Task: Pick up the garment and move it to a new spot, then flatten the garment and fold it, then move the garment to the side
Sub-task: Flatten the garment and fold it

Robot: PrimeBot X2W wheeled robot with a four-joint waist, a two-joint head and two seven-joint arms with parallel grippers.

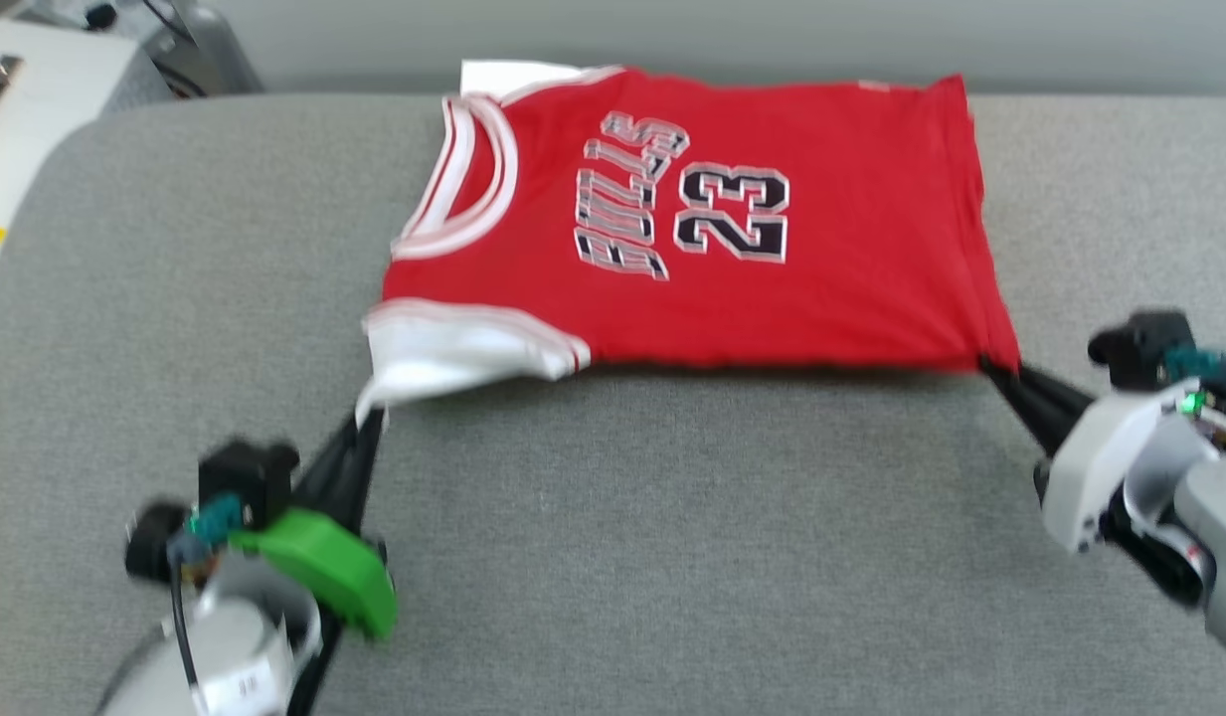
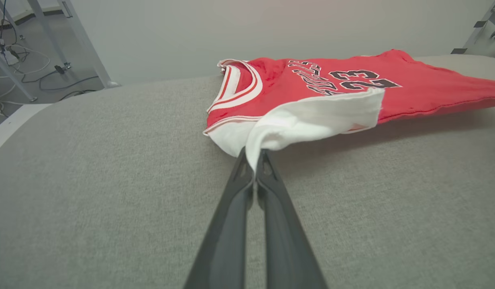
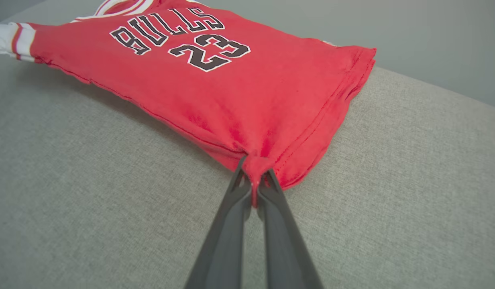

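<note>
red garment (image 1: 851,229): jersey-style t-shirt with white short sleeves and a black 23, chest-up on the grey cloth-covered tabletop (image 1: 672,517), near edge lifted off it.
left claw (image 1: 372,418): pressed together, pinching the white sleeve (image 2: 311,116).
right claw (image 1: 990,363): pressed together, pinching the red hem corner (image 3: 267,158).
step: looks like moving or stretching it flat.
next: i'd say lower both ends evenly, taut, before folding.

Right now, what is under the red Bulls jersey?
The grey fabric surface. The jersey's near edge is lifted, left end effector pinching the white sleeve, right end effector the hem corner; shadowed fabric shows beneath. Farther in, the jersey hides the rest.
</note>
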